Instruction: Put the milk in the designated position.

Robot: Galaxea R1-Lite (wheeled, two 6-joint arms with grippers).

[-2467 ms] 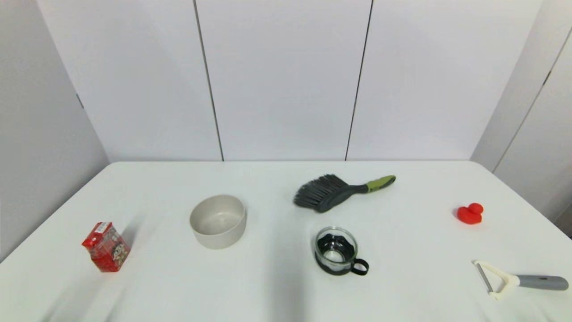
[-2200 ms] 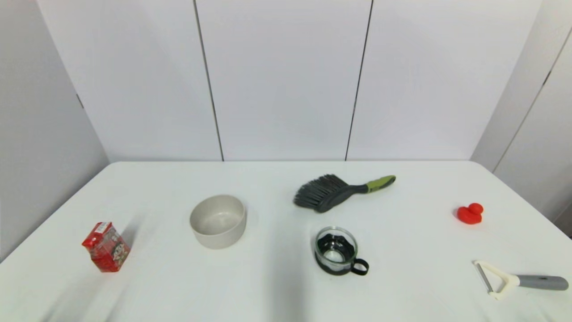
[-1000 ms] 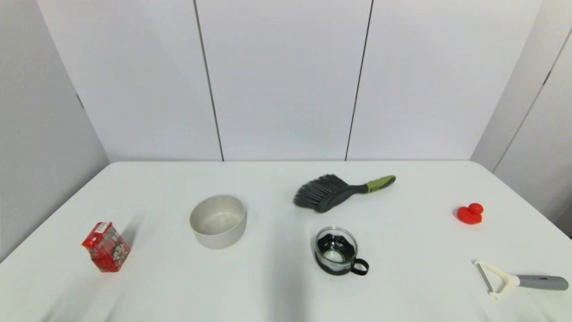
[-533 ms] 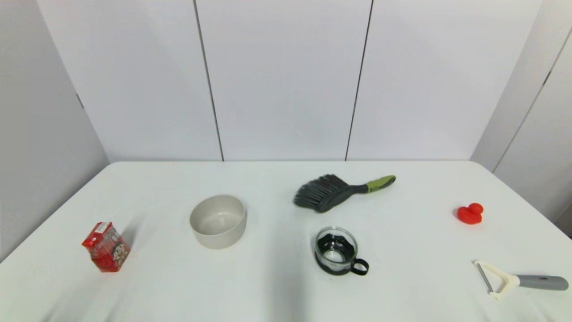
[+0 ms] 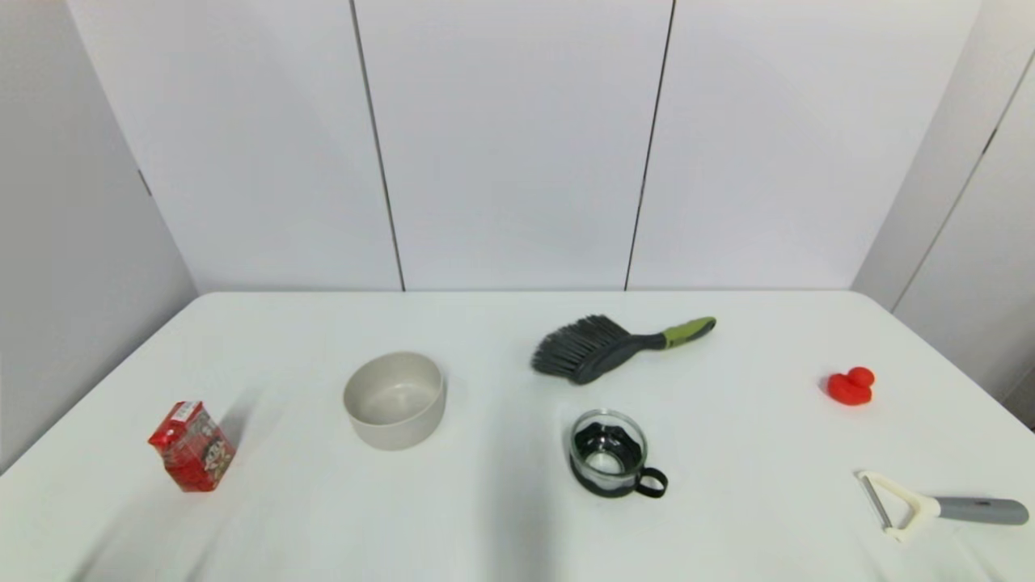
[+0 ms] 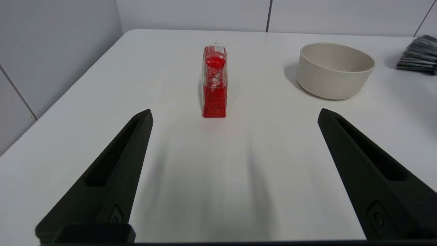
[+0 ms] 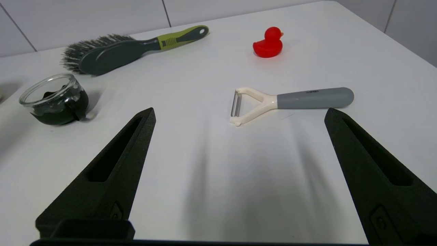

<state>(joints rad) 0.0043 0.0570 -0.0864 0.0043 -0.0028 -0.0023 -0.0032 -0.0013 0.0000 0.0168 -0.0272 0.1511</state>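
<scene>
The milk (image 5: 192,446), a small red carton with cartoon print and a white label on top, stands upright near the table's left edge. In the left wrist view the milk (image 6: 214,82) stands straight ahead of my left gripper (image 6: 235,114), which is open and well short of it, with nothing between its fingers. My right gripper (image 7: 239,112) is also open and empty, hovering over the table's right side near the peeler. Neither arm shows in the head view. The designated position bears no mark on the white tabletop (image 5: 485,517).
A beige bowl (image 5: 394,399) sits to the right of the milk. A glass cup with a black holder (image 5: 610,453) and a grey brush with a green handle (image 5: 614,347) lie mid-table. A red rubber duck (image 5: 851,386) and a peeler (image 5: 930,507) sit at the right.
</scene>
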